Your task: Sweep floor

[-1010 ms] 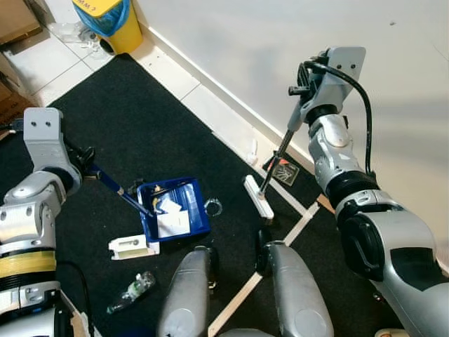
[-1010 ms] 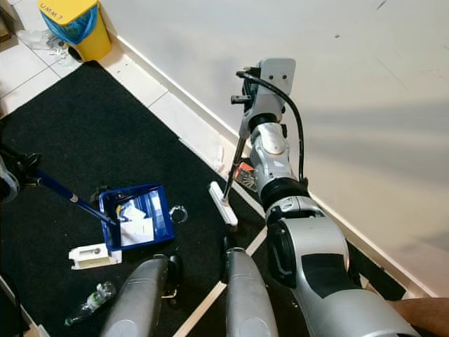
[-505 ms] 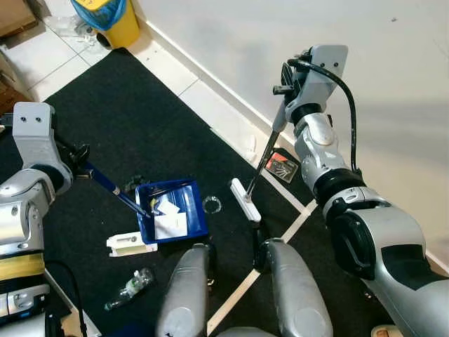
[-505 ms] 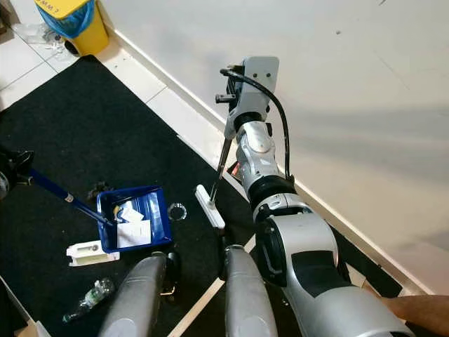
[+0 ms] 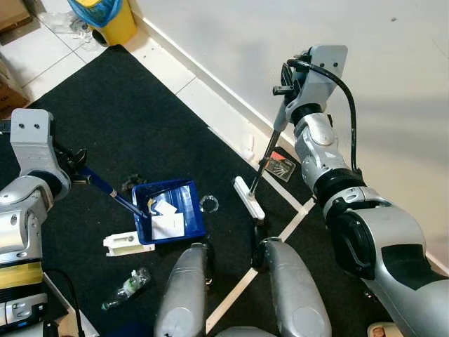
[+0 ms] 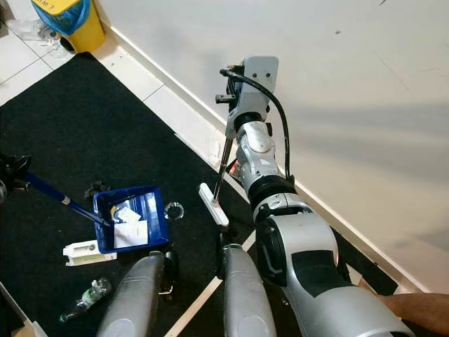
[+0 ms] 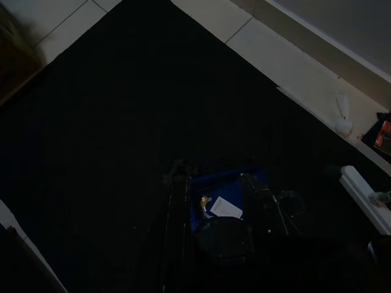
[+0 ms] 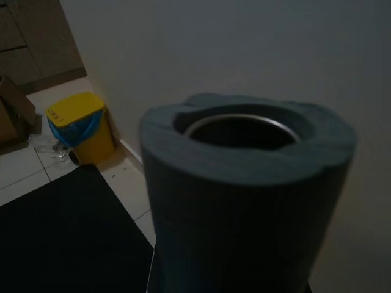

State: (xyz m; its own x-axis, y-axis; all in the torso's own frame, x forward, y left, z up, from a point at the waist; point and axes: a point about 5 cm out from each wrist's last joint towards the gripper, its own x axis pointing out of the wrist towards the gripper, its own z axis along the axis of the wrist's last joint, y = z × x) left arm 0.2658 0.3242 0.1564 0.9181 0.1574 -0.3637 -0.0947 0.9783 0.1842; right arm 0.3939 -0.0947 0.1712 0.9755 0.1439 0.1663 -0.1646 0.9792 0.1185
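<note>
Left eye view: black mat [image 5: 140, 119] over pale floor tiles, beside a white wall. Right gripper [image 5: 283, 121] raised near the wall, fingers clamped around the dark handle of a broom [image 5: 261, 163]; white broom head [image 5: 249, 199] resting on the mat's edge, just in front of the robot's legs. Left gripper [image 5: 76, 163] raised at the robot's left, closed around the blue handle of a dustpan [image 5: 168, 218]. Blue pan flat on the mat, with scraps of white paper inside. Just beside the pan: a white plastic block [image 5: 126, 243] on its near left, a clear ring [image 5: 208, 204] on its right. Plastic bottle [image 5: 126, 288] lying on the mat nearer the robot. Small red-and-black packet [image 5: 282, 166] on the tiles by the wall, past the broom head.

Right eye view: yellow bin [image 6: 67, 20] with a blue liner standing on the tiles by the wall, far from the pan.

Left wrist view: very dark; blue pan with paper faintly visible below, white broom head at the edge.

Right wrist view: thick grey handle end close up, yellow bin beyond.
</note>
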